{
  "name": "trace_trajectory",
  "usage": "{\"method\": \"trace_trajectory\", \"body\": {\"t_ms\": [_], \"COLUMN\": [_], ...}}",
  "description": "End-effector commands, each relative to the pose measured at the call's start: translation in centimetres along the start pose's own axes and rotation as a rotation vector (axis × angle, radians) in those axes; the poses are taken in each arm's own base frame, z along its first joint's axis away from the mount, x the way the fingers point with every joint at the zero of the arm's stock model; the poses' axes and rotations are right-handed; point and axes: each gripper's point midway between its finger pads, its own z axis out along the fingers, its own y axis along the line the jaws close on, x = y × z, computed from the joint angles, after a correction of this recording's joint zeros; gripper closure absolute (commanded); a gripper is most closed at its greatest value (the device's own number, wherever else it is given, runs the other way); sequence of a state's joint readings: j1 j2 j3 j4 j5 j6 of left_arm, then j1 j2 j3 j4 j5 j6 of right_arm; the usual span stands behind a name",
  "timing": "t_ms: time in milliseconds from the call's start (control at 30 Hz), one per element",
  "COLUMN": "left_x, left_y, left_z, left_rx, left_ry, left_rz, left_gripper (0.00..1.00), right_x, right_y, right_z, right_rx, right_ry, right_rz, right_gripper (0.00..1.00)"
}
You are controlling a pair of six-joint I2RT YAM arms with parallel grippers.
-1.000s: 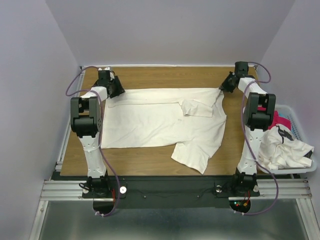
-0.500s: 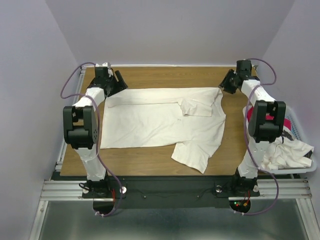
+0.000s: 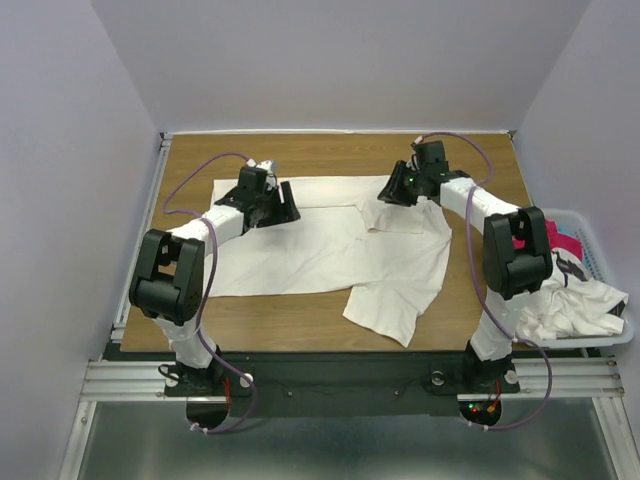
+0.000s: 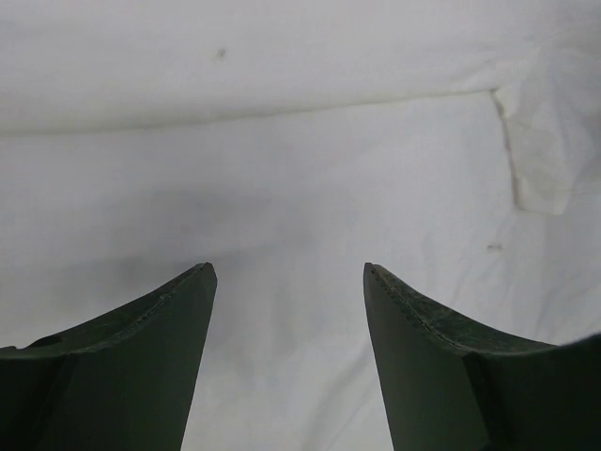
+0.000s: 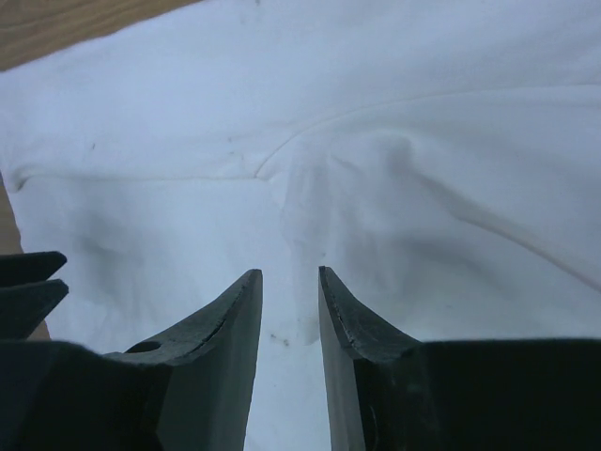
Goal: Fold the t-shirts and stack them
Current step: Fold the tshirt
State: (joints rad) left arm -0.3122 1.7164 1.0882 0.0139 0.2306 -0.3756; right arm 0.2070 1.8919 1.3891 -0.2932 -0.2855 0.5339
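The off-white tee (image 3: 320, 250) lay spread across the middle of the counter (image 3: 340, 150), with one sleeve (image 3: 395, 215) turned in on the body toward the counter's far right and the other sleeve (image 3: 385, 315) sticking out toward the counter's near edge. The red tee (image 3: 566, 240) and the marked tee (image 3: 575, 300) waited heaped in the basket (image 3: 606, 262) just off the counter's right edge. The step looked like the second lengthwise fold, with both arms moving from the far part of the tee toward its near side. To do it well, each hand would need to come down on the same long line and pinch the cloth cleanly without bunching the layer beneath. Both should then carry it toward the counter's far edge together, so the crease ran straight and the loose sleeve ended up tucked inside. The left hand (image 4: 289, 272) hovered over the cloth toward the counter's far left, jaws wide, with nothing between them; its tips were clear of the fabric. The right hand (image 5: 289, 274) hovered by the turned-in sleeve with only a narrow gap between its fingers, and it appeared empty too.
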Motion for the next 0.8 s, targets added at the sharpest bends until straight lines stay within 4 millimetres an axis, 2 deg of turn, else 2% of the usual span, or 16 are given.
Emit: {"method": "trace_trajectory", "body": {"t_ms": [0, 100, 200, 233, 333, 433, 500, 600, 667, 767], "left_x": [-2.2, -0.6, -0.1, 0.5, 1.5, 1.9, 1.9, 1.7, 1.6, 1.5], "left_y": [1.8, 3.8, 5.5, 6.0, 7.4, 8.2, 8.4, 8.3, 8.2, 7.7], "left_z": [-2.9, -3.9, -4.6, -5.0, -5.7, -6.5, -6.8, -7.1, -7.2, -7.4], "left_rx": [-0.041, -0.072, -0.095, -0.099, -0.116, -0.128, -0.128, -0.126, -0.118, -0.097], "left_ry": [-0.108, -0.102, -0.117, -0.115, -0.112, -0.122, -0.126, -0.133, -0.131, -0.135], "left_rz": [-0.011, -0.050, -0.081, -0.092, -0.115, -0.125, -0.125, -0.118, -0.119, -0.115], "left_gripper": [0.25, 0.25, 0.25, 0.25, 0.25, 0.25, 0.25, 0.25, 0.25, 0.25], "right_x": [0.0, 3.3, 6.0, 7.2, 8.6, 7.6, 5.5, 2.2, 0.3, -0.7], "right_y": [1.8, 1.6, 1.3, 0.9, 1.0, 1.3, 1.9, 1.6, 0.1, -2.2], "right_z": [2.3, 3.8, 4.4, 4.3, 3.3, 2.0, 0.5, -1.2, -2.4, -3.5], "right_rx": [-0.092, -0.091, -0.083, -0.074, -0.088, -0.084, -0.063, -0.036, -0.002, 0.043], "right_ry": [-0.041, 0.024, 0.069, 0.094, 0.123, 0.083, 0.008, -0.080, -0.128, -0.156], "right_rz": [-0.012, 0.012, 0.027, 0.042, 0.046, 0.014, -0.017, -0.042, -0.009, 0.032], "right_gripper": [0.64, 0.64, 0.64, 0.64, 0.64, 0.64, 0.64, 0.64, 0.64, 0.64]}}
